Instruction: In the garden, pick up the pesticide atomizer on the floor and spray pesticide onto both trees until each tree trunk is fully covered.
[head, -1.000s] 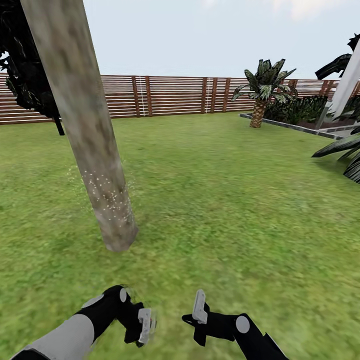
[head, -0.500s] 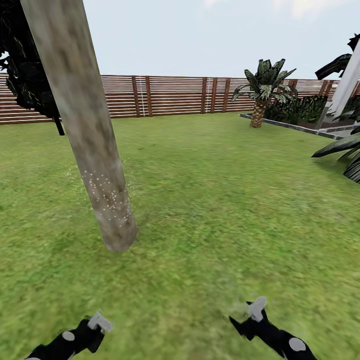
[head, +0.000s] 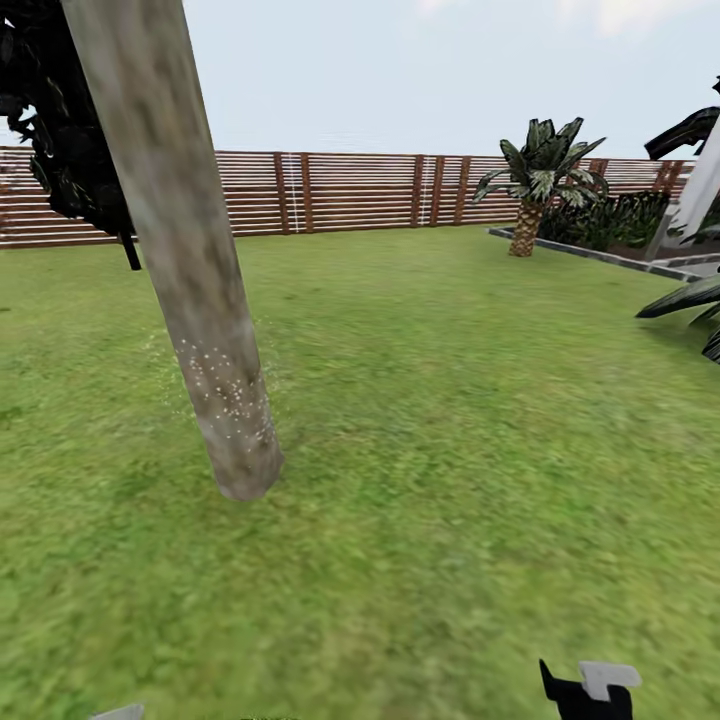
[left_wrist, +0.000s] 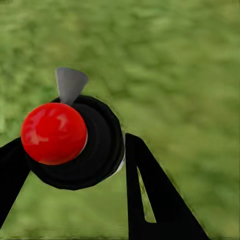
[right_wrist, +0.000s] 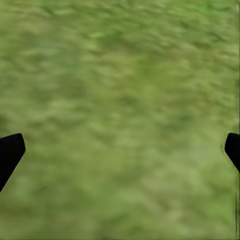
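Across the upper left of the head view, a thick tree trunk (head: 190, 270) of mottled grey-beige bark leans down to meet the grass lawn (head: 430, 430) left of centre, and its lower part is dotted with pale specks. Dark foliage (head: 65, 150) hangs behind the trunk at the far left. Along the back of the lawn runs a brown slatted wooden fence (head: 350, 190) under a pale sky. At the upper right stands a small palm (head: 540, 180) beside a raised border (head: 590, 252), with dark fronds at the right edge.

At the bottom right corner of the head view, the right gripper (head: 590, 690) pokes into frame as a black body with a light grey tip. Its wrist camera looks down on blurred grass, with the two black fingertips (right_wrist: 10, 152) at opposite edges of the frame, so the jaws stand wide apart with nothing between them.

Seen from the left wrist, the left gripper (left_wrist: 75, 165) clasps the pesticide atomizer (left_wrist: 75, 140): a black round body topped by a glossy red ball with a grey nozzle beside it, the black fingers (left_wrist: 150, 195) appearing to press on either side, over grass.
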